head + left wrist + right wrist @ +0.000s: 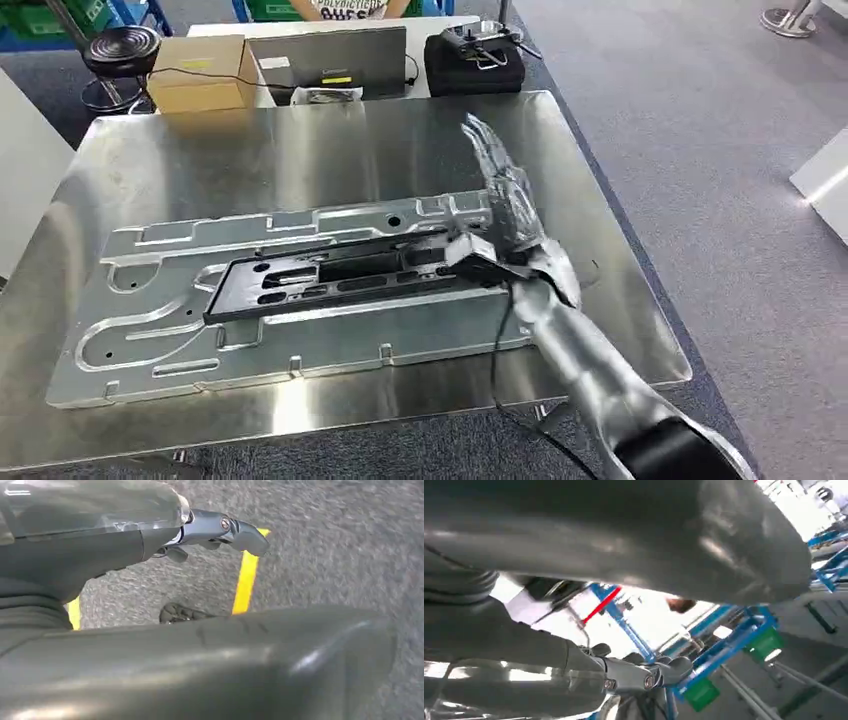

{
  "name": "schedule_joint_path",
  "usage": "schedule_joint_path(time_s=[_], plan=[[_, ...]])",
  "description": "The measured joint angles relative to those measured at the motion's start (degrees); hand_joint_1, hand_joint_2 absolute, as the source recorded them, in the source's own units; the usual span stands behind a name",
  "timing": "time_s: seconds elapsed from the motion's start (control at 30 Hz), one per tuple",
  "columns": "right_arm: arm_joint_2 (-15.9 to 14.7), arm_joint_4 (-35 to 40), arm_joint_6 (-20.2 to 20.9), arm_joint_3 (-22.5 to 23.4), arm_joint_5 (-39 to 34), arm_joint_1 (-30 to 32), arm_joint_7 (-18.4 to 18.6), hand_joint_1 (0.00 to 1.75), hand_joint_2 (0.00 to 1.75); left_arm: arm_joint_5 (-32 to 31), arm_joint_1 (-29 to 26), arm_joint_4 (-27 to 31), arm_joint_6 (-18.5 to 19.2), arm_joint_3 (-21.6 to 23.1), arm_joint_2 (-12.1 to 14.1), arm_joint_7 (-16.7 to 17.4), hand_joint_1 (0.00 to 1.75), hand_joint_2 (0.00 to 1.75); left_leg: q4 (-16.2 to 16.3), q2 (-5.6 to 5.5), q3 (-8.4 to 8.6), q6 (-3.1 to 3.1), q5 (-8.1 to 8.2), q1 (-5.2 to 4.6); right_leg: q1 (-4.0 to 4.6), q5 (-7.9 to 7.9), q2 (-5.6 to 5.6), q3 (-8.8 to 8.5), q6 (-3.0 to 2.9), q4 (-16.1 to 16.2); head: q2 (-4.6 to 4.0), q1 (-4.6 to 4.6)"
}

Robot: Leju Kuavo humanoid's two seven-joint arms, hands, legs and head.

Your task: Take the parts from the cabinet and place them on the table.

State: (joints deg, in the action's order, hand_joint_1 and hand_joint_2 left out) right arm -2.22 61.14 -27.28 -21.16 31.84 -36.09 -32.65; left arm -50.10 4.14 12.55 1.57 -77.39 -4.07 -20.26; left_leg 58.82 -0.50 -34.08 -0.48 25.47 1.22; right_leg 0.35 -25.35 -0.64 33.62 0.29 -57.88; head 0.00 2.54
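A long black frame part (340, 275) lies on a large silver stamped panel (200, 340), which rests flat on the shiny metal table (300, 150). My right hand (505, 215) is at the black part's right end, its fingers (485, 145) stretched out and blurred, pointing toward the table's far edge. Its thumb side lies by the part's end; I cannot tell whether it touches. Nothing sits between the fingers (639, 672) in the right wrist view. My left hand (210, 530) hangs over grey carpet with its fingers out and holds nothing.
Beyond the table's far edge stand a cardboard box (200, 70), a grey laptop-like panel (330, 60) and a black case (475, 60). A black stool (120, 50) is at the far left. Grey carpet runs along the table's right side. Yellow floor tape (246, 577) lies below my left hand.
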Motion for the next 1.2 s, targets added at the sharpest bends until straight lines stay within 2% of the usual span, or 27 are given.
schedule_joint_path(time_s=[0.07,0.1,0.17,0.23,0.27,0.3,0.33,0.4,0.43,0.47,0.57,0.6,0.63,0.67,0.73,0.77,0.8,0.83,0.9,0.93,0.97,1.0,1.07,1.1,1.13,1.17,1.2], plan=[[-2.2,6.2,-0.8,2.8,0.8,4.7,0.5,0.0,0.0,0.8,0.1,0.0,-0.3,-0.7,0.0,0.0,0.0,0.0,-0.3,0.1,0.2,0.98,-0.13,-0.14,-0.25,-0.09,0.11,-0.05,0.76,0.2,0.0,0.02],[-3.8,9.6,-1.6,4.5,1.0,7.9,0.9,0.0,0.0,1.2,0.2,0.0,-0.5,-1.0,0.0,-0.2,0.0,0.0,-0.6,0.24,0.4,1.36,-0.3,0.01,-0.52,-0.8,0.44,-0.18,1.27,-0.5,0.0,0.0],[-6.8,17.8,-4.0,9.5,-0.4,17.7,0.1,0.0,0.0,1.5,0.4,0.0,-0.9,-1.5,-0.1,-0.5,0.0,0.0,-0.7,-0.09,0.55,2.39,-0.52,0.02,-0.68,-4.76,0.59,2.39,1.84,-6.6,0.0,0.0],[-7.5,24.6,-3.7,16.7,-2.4,29.3,-3.1,0.0,0.0,1.3,-0.2,0.0,-1.0,-1.9,-0.1,-0.9,0.0,0.0,-0.7,-1.11,0.53,2.49,-0.46,0.01,-0.77,-9.09,0.64,6.34,2.14,-15.3,0.0,0.0],[-7.4,27.0,-2.6,20.3,-2.8,34.2,-4.6,0.0,0.0,1.2,-0.6,0.0,-0.9,-2.0,-0.1,-1.0,0.0,0.0,-0.7,-1.34,0.48,2.48,-0.45,-0.04,-0.8,-9.55,0.66,7.41,2.13,-17.2,0.0,0.0],[-6.6,29.6,-1.5,23.9,-2.6,38.7,-4.8,0.0,0.0,0.9,-1.1,0.0,-0.9,-2.0,-0.1,-1.1,0.0,0.0,-0.6,-1.39,0.43,2.39,-0.38,-0.15,-0.79,-8.68,0.67,7.29,1.98,-16.5,0.0,0.0],[-5.7,31.6,-0.6,26.4,-2.0,41.5,-4.8,0.0,0.0,0.7,-1.4,0.0,-0.8,-2.0,-0.1,-1.2,0.0,0.0,-0.6,-1.08,0.36,2.3,-0.33,-0.28,-0.75,-6.82,0.66,5.93,1.79,-13.4,0.0,0.0],[-3.5,35.1,1.0,30.8,-0.7,46.0,-4.8,0.0,0.0,-0.1,-1.1,0.0,-0.3,-2.0,-0.1,-1.6,0.0,0.0,-0.7,-0.45,0.37,2.22,-0.33,-0.45,-0.64,-2.33,0.58,-0.11,1.06,-2.6,0.0,0.0],[-2.9,36.1,1.2,32.2,-0.4,47.3,-4.8,0.0,0.0,-0.2,-0.8,0.0,-0.1,-1.9,-0.1,-1.7,0.0,0.0,-0.6,-0.31,0.4,2.04,-0.35,-0.54,-0.5,-2.13,0.48,-1.64,0.75,0.6,0.0,0.0],[-2.0,37.3,1.5,33.9,-0.1,48.7,-4.8,0.0,0.0,-0.5,-0.7,0.0,0.1,-1.9,-0.1,-1.8,0.0,0.0,-0.6,-0.26,0.47,1.62,-0.28,-0.85,-0.17,-1.29,0.61,-1.67,0.58,0.5,0.0,0.0],[-0.3,39.2,3.2,37.0,1.2,50.6,-4.7,0.0,0.0,-1.1,-0.6,0.0,0.5,-1.8,0.0,-2.0,0.0,0.0,-1.1,0.07,0.7,0.54,-0.8,-0.72,-0.01,-0.76,1.03,-1.44,-0.23,0.5,0.0,0.0],[0.5,39.9,4.0,37.8,1.6,51.2,-4.7,0.0,0.0,-1.3,-0.6,0.0,0.7,-1.8,0.1,-2.1,0.0,0.0,-0.8,0.19,0.44,0.14,-0.61,-0.98,-0.66,0.08,0.96,-1.39,-0.7,1.4,0.0,0.0],[1.3,40.3,4.5,38.5,1.8,51.6,-4.7,0.0,0.0,-1.4,-0.6,0.0,0.9,-1.7,0.2,-2.2,0.0,0.0,0.1,0.18,0.13,-0.07,0.94,-0.71,-0.68,0.5,0.8,-1.28,-0.98,1.6,0.0,0.0],[2.3,40.8,5.3,39.3,2.2,52.2,-4.7,0.0,0.0,-1.7,-0.6,0.0,1.1,-1.7,0.2,-2.2,0.0,0.0,3.5,0.16,-0.99,-0.25,4.47,-0.74,-0.68,0.91,0.71,-0.73,-1.45,1.6,0.0,0.0],[3.9,41.0,6.2,40.7,2.5,53.2,-4.8,0.0,0.0,-1.9,-0.6,0.0,1.4,-1.4,0.3,-2.3,0.0,0.0,12.6,0.17,-3.88,-0.63,10.34,-0.6,-0.53,1.73,0.59,0.52,-1.58,1.5,0.0,0.02],[4.6,41.0,6.7,41.4,2.7,53.4,-4.8,0.0,0.0,-1.9,-0.6,0.0,1.5,-1.2,0.3,-2.3,0.0,0.0,15.9,0.17,-4.55,-0.77,11.93,-0.59,-0.51,2.21,0.56,1.22,-1.56,1.4,0.0,0.0],[5.4,41.0,7.3,42.2,2.8,53.6,-4.9,0.0,0.0,-2.0,-0.6,0.0,1.4,-1.1,0.5,-2.3,0.0,0.0,16.3,0.17,-3.67,-0.86,11.94,-0.59,-0.51,2.75,0.57,2.07,-1.5,1.2,0.0,0.02],[6.0,41.0,7.5,42.8,3.0,53.7,-4.9,0.0,0.0,-2.1,-0.6,0.0,1.4,-1.0,0.6,-2.4,0.0,0.0,13.6,0.17,-1.32,-0.83,10.86,-0.59,-0.53,3.2,0.6,2.72,-1.42,1.1,0.0,0.02],[7.0,41.2,7.7,43.8,3.2,53.9,-4.9,0.0,0.0,-2.2,-0.4,0.1,1.4,-0.8,0.9,-2.4,0.0,0.0,2.9,0.18,6.1,-0.6,7.54,-0.57,-0.58,3.99,0.71,4.0,-1.1,0.6,0.0,0.02],[7.3,41.2,7.7,44.2,3.2,53.9,-4.9,0.0,0.0,-2.2,-0.2,0.1,1.4,-0.7,0.9,-2.4,0.0,0.0,-2.5,0.15,9.88,-0.28,7.19,-0.57,-0.57,4.44,0.75,4.44,-0.79,0.1,0.0,0.02],[7.5,41.5,7.7,44.6,3.2,54.1,-4.9,0.0,0.0,-2.3,0.1,0.1,1.4,-0.7,1.0,-2.4,0.0,0.0,-2.7,0.05,9.19,0.29,6.88,-1.1,-0.19,4.74,0.76,4.56,-0.34,0.0,0.0,0.0],[7.7,41.8,7.7,44.9,3.4,54.1,-4.9,0.0,0.0,-2.3,0.1,0.1,1.4,-0.6,1.0,-2.5,0.0,0.0,-2.6,0.03,9.05,0.81,6.38,-0.93,-0.2,5.08,0.73,4.51,-0.03,0.1,0.0,0.0],[8.2,41.8,8.3,45.8,4.2,54.1,-4.8,0.0,0.0,-2.3,-0.1,0.1,1.4,-0.6,1.1,-2.5,0.0,0.0,-2.5,0.13,8.85,1.53,5.7,-1.43,-0.58,6.16,0.79,4.36,0.7,0.7,0.0,0.0],[8.4,41.7,8.7,46.3,4.8,54.2,-4.7,0.0,0.0,-2.3,-0.2,0.1,1.5,-0.6,1.0,-2.5,0.0,0.0,-2.9,0.24,8.15,1.9,4.62,-1.05,-0.56,6.87,0.97,4.66,1.0,0.9,0.0,0.0],[8.7,41.4,9.0,46.9,5.5,54.2,-4.7,0.0,0.0,-2.4,0.1,0.1,1.5,-0.5,1.0,-2.5,0.0,0.0,-2.9,0.68,7.48,2.17,3.9,-0.88,-0.83,5.18,0.97,5.31,1.24,0.2,0.0,0.0],[8.9,40.8,9.5,47.7,6.2,54.0,-4.6,0.0,0.0,-2.5,0.1,0.1,1.5,-0.5,1.1,-2.5,0.0,0.0,-2.9,0.71,6.58,2.61,3.13,-0.78,-0.87,0.84,0.92,6.15,1.66,-2.4,0.0,-0.02],[9.1,39.9,10.2,48.6,6.9,53.6,-4.5,0.0,0.0,-2.5,0.0,0.1,1.5,-0.5,1.1,-2.5,0.0,0.0,-2.9,0.86,5.82,2.67,2.62,-0.79,-1.01,-3.07,0.91,7.02,1.99,-6.2,0.0,-0.02]])
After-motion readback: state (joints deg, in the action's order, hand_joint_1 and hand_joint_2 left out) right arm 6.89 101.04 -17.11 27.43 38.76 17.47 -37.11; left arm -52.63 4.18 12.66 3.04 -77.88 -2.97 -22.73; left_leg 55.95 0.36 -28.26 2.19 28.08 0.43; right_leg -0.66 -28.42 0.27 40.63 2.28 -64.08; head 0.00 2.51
